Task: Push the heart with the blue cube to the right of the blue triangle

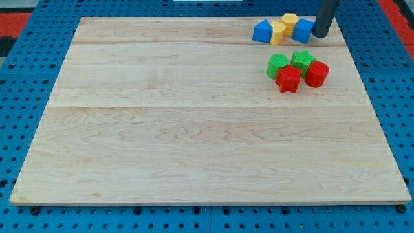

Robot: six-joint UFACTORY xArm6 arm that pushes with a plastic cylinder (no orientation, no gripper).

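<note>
A blue triangle [261, 32] lies near the view's top right. A yellow heart [277, 33] touches its right side. A blue cube [302, 30] sits just right of the heart, with a small gap between them. A second yellow block [290, 21] rests just above, between the heart and the cube. My tip [319, 35] is at the cube's right side, touching it or nearly so. The dark rod rises out of the view's top edge.
Below the row is a tight cluster: a green round block [278, 65], a green star [303, 60], a red star [288, 79] and a red cylinder [316, 74]. The wooden board [194, 129] ends close to the right of my tip; blue pegboard surrounds it.
</note>
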